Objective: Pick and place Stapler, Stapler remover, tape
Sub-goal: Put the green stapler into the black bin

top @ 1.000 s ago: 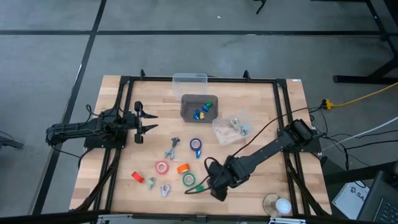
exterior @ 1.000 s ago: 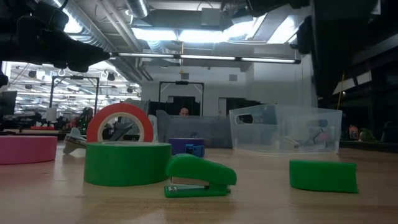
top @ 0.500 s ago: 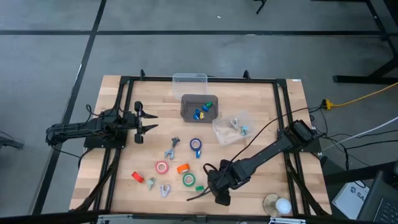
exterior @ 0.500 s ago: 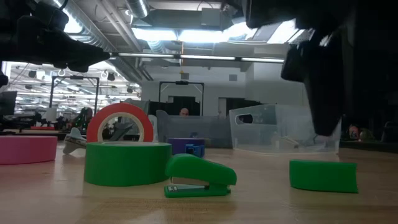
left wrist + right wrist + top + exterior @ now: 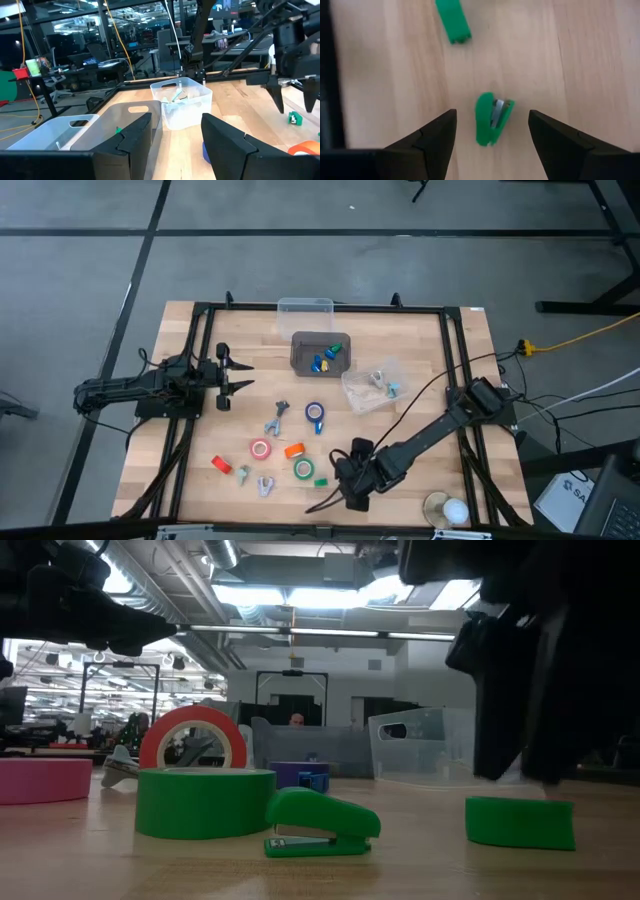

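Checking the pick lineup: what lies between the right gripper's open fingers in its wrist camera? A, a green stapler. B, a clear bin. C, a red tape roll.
A: the right gripper hangs open over the green stapler, which lies on the bare wooden table.

Right gripper (image 5: 490,132) low over table's front, jaws spread wide — left gripper (image 5: 240,373) parked at left side, jaws apart.

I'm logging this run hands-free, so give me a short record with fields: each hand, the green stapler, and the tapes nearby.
right hand: open, above the green stapler, not touching it
left hand: open, empty, waiting at the table's left side
green stapler: lying on the table between the right hand's fingers in the wrist view
green tape: flat on the table beside the stapler
pink tape: flat on the table
blue tape: mid-table
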